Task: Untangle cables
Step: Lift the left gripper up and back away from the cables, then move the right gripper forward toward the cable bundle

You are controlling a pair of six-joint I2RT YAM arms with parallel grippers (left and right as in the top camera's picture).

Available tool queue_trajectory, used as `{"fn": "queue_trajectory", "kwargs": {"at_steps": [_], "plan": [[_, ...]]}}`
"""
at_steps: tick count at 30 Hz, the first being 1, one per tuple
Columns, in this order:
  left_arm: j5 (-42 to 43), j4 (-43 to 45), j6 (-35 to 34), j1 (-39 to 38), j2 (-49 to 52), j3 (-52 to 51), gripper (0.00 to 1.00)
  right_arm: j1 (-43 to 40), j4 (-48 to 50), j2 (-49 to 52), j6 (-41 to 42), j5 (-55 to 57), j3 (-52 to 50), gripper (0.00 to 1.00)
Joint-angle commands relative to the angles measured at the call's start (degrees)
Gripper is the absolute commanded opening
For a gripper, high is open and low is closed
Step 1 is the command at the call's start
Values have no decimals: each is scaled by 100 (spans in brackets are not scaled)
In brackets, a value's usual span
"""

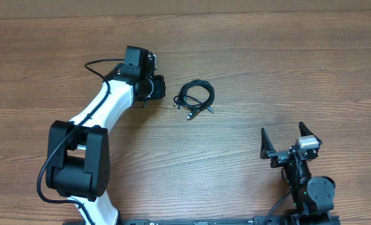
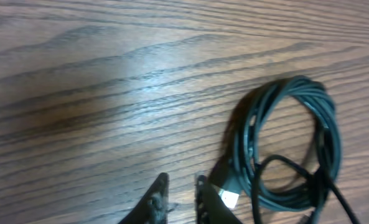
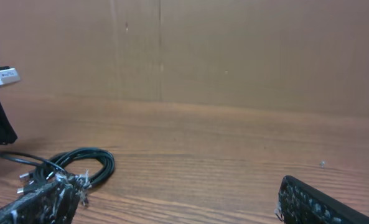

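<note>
1. Wood-grain brown surface (image 1: 310,69) carries the whole scene; both arms reach over it from the near edge.
2. Black cables (image 1: 194,99) lie in one small bundle near the middle of the surface, coiled in a loose ring of several turns, with a few short ends trailing out toward the near side.
3. From the left wrist view the cables (image 2: 284,143) show as overlapping dark loops lying flat on the wood, and a silver-tipped plug (image 2: 229,198) pokes out at the ring's lower left.
4. Left tool (image 1: 161,87) sits just beside the bundle, on its left, at the end of a white arm (image 1: 107,103) with black joints.
5. In its own camera the left tool (image 2: 181,180) has its jaws only slightly parted, with bare wood showing in the slit and nothing gripped.
6. One of its fingers (image 2: 209,202) looks close to the silver-tipped plug, but is up above the surface and not touching it.
7. Right tool (image 1: 281,127) stands well apart from the cables, toward the near right of the surface, jaws spread wide and empty.
8. Seen from the right wrist, the right tool (image 3: 181,183) points across the wood with the cables (image 3: 78,163) off to its left, beyond its fingers (image 3: 47,200), and a plain brown wall (image 3: 234,56) behind.
</note>
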Motion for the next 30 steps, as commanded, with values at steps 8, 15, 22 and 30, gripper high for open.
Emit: {"fn": "queue_trajectory", "kwargs": {"at_steps": [8, 15, 22, 30], "plan": [[787, 28, 260, 17, 2, 103, 11, -44, 74, 17, 1143, -1191, -9, 100], [785, 48, 260, 17, 2, 103, 11, -48, -531, 492, 1309, -1182, 992, 100], [758, 50, 264, 17, 2, 103, 13, -48, -1272, 2094, 1504, -1263, 2732, 100], [756, 44, 326, 17, 2, 103, 13, -48, -3497, 4522, 1515, -1843, 5427, 100]]}}
